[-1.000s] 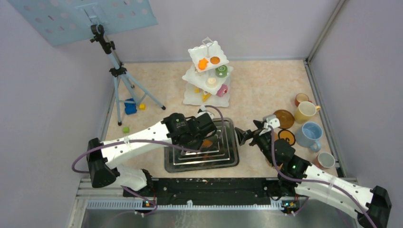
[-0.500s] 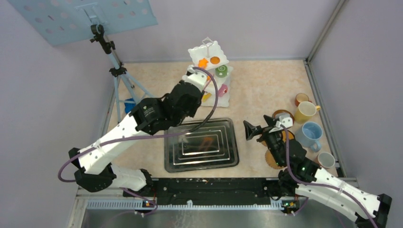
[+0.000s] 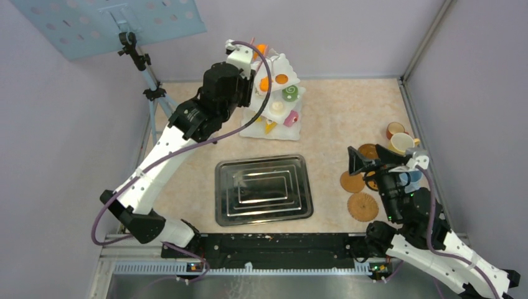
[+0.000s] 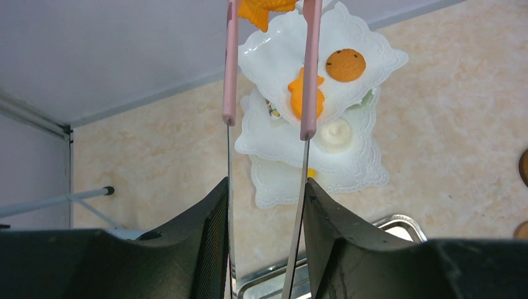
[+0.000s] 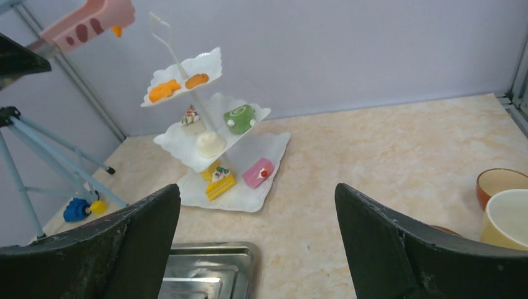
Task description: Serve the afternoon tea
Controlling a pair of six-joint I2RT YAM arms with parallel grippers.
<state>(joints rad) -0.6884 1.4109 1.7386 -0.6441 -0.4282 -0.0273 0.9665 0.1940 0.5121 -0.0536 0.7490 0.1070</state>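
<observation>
My left gripper (image 4: 266, 187) is shut on the pink tongs (image 4: 309, 68), raised beside the top of the white three-tier stand (image 3: 249, 129). The tongs' tips pinch an orange pastry (image 4: 264, 7) above the top tier (image 4: 380, 56), where an orange fish pastry (image 4: 305, 93) and a round one (image 4: 345, 64) lie. Green swirl (image 5: 240, 117), cream (image 5: 210, 143), pink (image 5: 258, 171) and yellow (image 5: 219, 182) pastries sit on the lower tiers. My right gripper (image 3: 381, 163) stands open and empty above four coasters (image 3: 352, 182), beside the yellow mug (image 3: 401, 142), brown mug (image 3: 394, 129) and partly hidden blue mug (image 3: 414, 177).
The rectangular steel tray (image 3: 221, 205) lies at the table's near middle with nothing on it. A tripod (image 3: 152, 93) carrying a perforated blue panel stands at the back left, with small blue and yellow toys (image 5: 78, 208) by its feet. Walls close the back and both sides.
The left arm rose from the steel tray and swung back to the stand's top, carrying the tongs and the orange pastry. The right arm drew back to the right, uncovering the coasters.
</observation>
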